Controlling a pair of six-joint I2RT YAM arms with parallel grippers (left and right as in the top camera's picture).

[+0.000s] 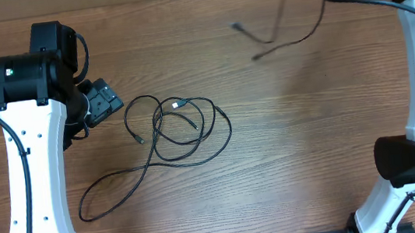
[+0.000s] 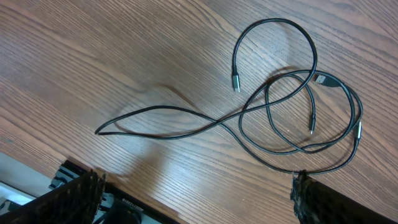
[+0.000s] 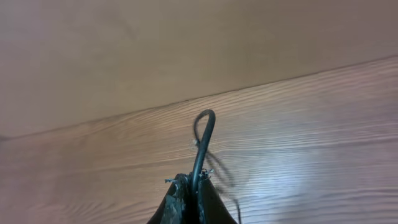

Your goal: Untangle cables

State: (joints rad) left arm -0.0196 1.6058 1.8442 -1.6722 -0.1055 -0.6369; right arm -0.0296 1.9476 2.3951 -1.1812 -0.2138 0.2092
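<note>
Several cables (image 1: 181, 127) lie looped on the surface (image 1: 330, 157) overhead, one strand hanging top right. Left wrist: left claw (image 2: 196, 180) gapes empty beside the loops; they look light and floppy, probably best pinched near a plug (image 2: 236, 82). Right wrist: right claw (image 3: 194, 190) is clamped tight on one of the cables.

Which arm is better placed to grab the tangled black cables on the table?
Left. The left gripper is open beside the tangled thin black cables; the right gripper is shut on a separate thin black cable.

table (image 1: 312, 136): wood grain, smooth, soft sheen | cables (image 2: 219, 124): black, smooth, slight gloss | plug (image 2: 236, 83): silvery metal | my left fingers (image 2: 74, 193): black, rough-textured | my left arm shell (image 1: 38, 175): white plastic
</note>
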